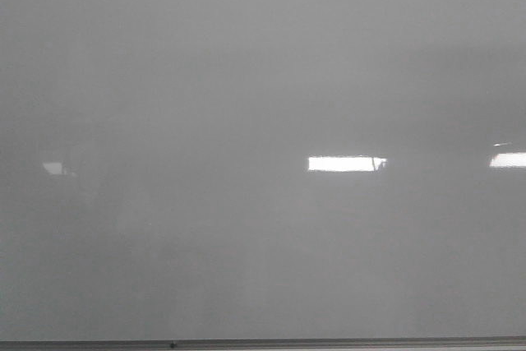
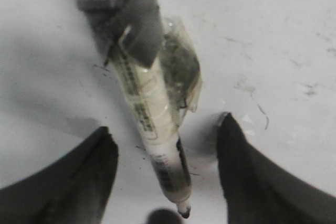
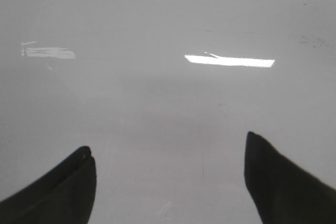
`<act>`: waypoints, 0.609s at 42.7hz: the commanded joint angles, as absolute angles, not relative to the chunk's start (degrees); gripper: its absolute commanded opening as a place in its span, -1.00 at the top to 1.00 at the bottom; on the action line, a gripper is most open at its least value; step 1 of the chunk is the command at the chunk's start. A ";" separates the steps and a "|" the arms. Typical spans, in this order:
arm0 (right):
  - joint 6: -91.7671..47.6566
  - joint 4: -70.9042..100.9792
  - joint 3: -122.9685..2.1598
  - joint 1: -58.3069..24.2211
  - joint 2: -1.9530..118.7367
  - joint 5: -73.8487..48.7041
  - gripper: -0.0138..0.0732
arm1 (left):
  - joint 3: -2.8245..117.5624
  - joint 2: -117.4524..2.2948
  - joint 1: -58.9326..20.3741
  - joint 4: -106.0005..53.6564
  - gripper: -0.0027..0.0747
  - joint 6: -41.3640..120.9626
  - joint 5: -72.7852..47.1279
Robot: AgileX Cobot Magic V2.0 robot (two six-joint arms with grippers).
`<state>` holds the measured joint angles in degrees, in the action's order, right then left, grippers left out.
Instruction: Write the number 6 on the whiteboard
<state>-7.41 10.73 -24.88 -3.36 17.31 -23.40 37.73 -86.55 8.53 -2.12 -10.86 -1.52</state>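
Although the front view covers a wide area, it records only one object: a large glossy pale grey whiteboard (image 1: 246, 80) with a thin dark frame edge (image 1: 263, 343) along the bottom and three bright rectangular light reflections (image 1: 346, 163), plus one more cut off at the top. No arm or gripper appears in that view. No drawn digit can be made out on the board in any view.

One marker is counted: a pale cream cylindrical marker pen (image 2: 157, 124) with printed black lettering, a dark tip and a wrapping of clear tape (image 2: 184, 72) at its upper part. It is fixed to a dark mount (image 2: 118, 9) on the left wrist and hangs between the two black fingers (image 2: 84, 182) of the left gripper (image 2: 168, 174). Those fingers are spread wide and touch neither the pen nor each other. The pen tip points at the white surface, which carries faint dark scuffs (image 2: 252, 93); whether the tip touches it cannot be told.

One right gripper (image 3: 168, 182) is seen, faced onto the whiteboard (image 3: 157, 108), its two black fingers (image 3: 63, 187) spread wide apart with nothing between them. Two reflections show on the board there.
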 commanded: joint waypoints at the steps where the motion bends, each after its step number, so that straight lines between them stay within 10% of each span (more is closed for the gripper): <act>1: -7.56 10.87 -26.98 -3.14 18.23 -19.47 -0.70 | 39.62 -86.29 8.63 -2.70 0.53 -11.38 3.00; 7: -7.56 10.87 -26.98 -3.14 18.23 -19.47 -0.70 | 39.62 -85.67 8.63 -2.12 0.98 -11.21 2.44; 26: -7.67 11.45 -28.06 -3.31 19.69 -25.07 -0.70 | 46.56 -70.25 -3.70 4.72 0.98 2.00 -32.39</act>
